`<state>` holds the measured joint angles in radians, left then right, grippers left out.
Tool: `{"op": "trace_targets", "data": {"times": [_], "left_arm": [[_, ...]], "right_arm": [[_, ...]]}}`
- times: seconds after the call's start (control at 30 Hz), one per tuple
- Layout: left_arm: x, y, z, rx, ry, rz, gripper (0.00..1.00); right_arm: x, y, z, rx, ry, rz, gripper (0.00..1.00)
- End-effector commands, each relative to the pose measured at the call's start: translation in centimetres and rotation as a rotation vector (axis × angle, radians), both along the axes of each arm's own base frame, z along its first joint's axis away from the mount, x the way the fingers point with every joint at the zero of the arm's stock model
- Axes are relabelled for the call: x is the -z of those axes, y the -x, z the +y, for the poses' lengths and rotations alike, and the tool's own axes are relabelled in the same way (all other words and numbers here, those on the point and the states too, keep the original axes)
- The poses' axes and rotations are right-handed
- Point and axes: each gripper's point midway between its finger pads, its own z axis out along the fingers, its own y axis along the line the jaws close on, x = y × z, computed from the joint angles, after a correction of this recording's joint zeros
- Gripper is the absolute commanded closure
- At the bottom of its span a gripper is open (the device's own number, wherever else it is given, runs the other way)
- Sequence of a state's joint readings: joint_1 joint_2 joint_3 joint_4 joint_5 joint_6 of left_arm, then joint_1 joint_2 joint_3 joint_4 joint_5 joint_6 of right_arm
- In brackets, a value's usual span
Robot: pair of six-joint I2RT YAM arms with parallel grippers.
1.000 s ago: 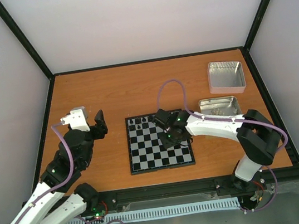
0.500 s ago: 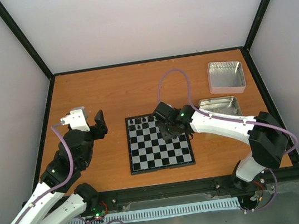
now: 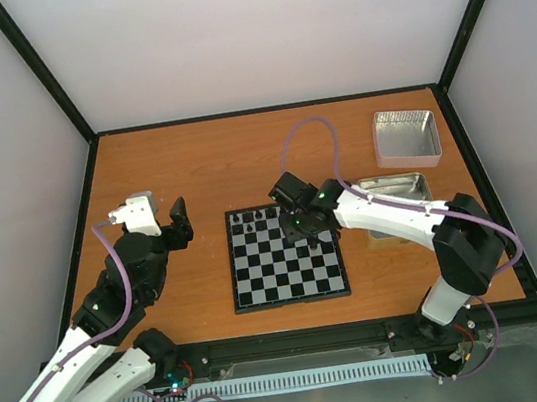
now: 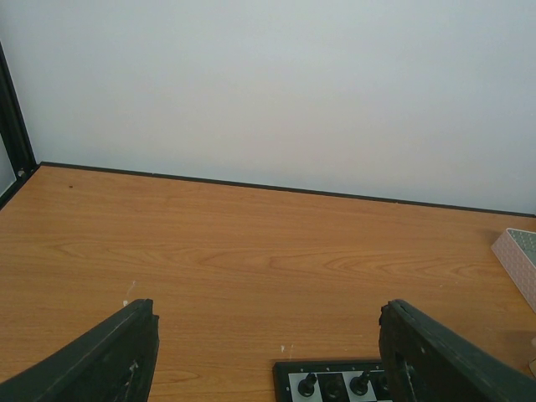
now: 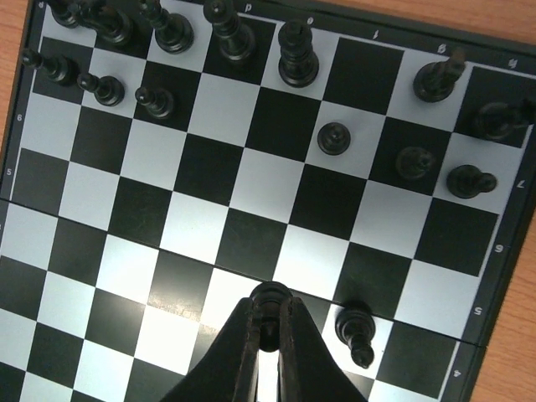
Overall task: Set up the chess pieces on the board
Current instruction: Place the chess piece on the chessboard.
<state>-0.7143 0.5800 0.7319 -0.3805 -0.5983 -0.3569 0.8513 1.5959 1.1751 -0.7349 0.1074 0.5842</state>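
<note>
The board (image 3: 285, 255) lies mid-table, with several black chess pieces along its far rows (image 5: 226, 33). My right gripper (image 5: 270, 328) is shut on a black chess piece (image 5: 270, 303) and holds it above the board's middle squares; in the top view the gripper (image 3: 302, 228) is over the board's far right part. One more black piece (image 5: 356, 331) stands on the board to the right of the held one. My left gripper (image 3: 179, 224) is open and empty, left of the board; its fingers (image 4: 126, 347) frame the board's far left corner (image 4: 289, 373).
Two square silver tins sit at the right: one (image 3: 406, 136) at the back right, another (image 3: 393, 192) beside the board, behind my right arm. A purple cable (image 3: 307, 155) arches over the right arm. Black frame rails edge the table.
My right gripper has moved from the board's right side towards its far rows, with the piece still in it. The left arm has not moved.
</note>
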Motion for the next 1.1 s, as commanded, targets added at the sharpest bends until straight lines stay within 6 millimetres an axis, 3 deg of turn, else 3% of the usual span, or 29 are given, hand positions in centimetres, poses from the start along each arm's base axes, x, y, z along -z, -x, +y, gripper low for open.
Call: {"op": "trace_targets", "data": {"times": [0.0, 0.4, 0.57, 0.63, 1.07], "left_arm": [[-0.9, -0.1, 0.1, -0.007, 0.029, -0.026, 0.27], [-0.7, -0.1, 0.2, -0.011, 0.021, -0.022, 0.27], [-0.5, -0.1, 0.2, -0.014, 0.019, -0.016, 0.27], [-0.6, -0.1, 0.3, -0.016, 0.017, -0.017, 0.27], [-0.5, -0.1, 0.3, -0.017, 0.018, -0.015, 0.27]], "right_arm": [[0.3, -0.5, 1.2, -0.021, -0.024, 0.021, 0.95], [4.9, -0.5, 2.1, -0.071, 0.06, 0.096, 0.93], [4.9, -0.7, 2.4, -0.076, 0.055, 0.09, 0.72], [5.0, -0.7, 2.3, -0.079, 0.061, 0.092, 0.7], [6.2, -0.4, 2.1, -0.09, 0.089, 0.122, 0.83]]}}
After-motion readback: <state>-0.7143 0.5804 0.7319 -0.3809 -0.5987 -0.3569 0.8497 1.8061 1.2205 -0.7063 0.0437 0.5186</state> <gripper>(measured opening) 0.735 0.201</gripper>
